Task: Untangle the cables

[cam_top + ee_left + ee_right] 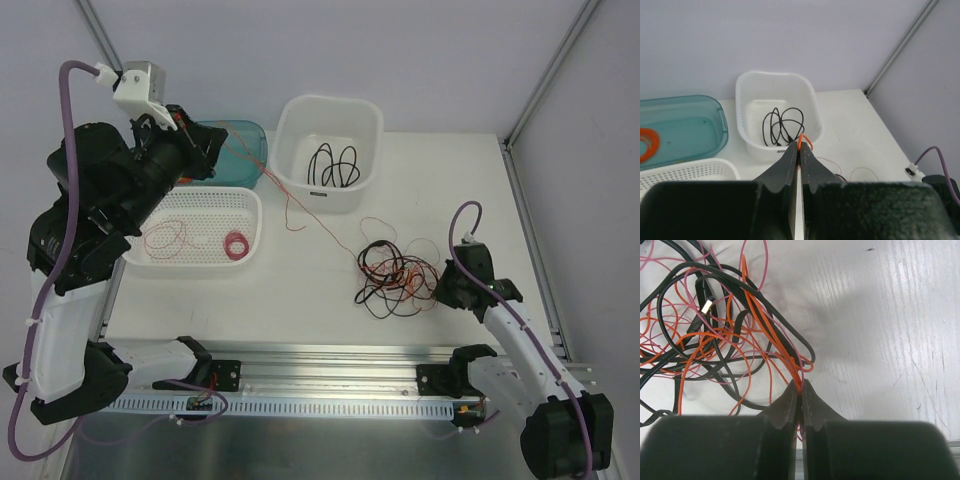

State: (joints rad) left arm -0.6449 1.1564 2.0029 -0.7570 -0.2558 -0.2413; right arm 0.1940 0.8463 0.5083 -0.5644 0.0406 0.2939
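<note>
White tabletop (300, 290) carries everything. Left fingers (786, 167), pressed together, pinch an orange wire (805, 141) held high. Right fingers (785, 407) pinch orange strands of the tangled cables (395, 275) at 4 o'clock. One black cable (333, 165) lies in the tub (290, 120) at 12, and a red wire (165, 240) in the basket (250, 200) at 9. Most looks still knotted.

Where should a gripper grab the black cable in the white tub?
Probably where its loops cross, coming straight down: the black cable lies flat on the floor of the white tub, whose tall walls block any sideways approach.
</note>
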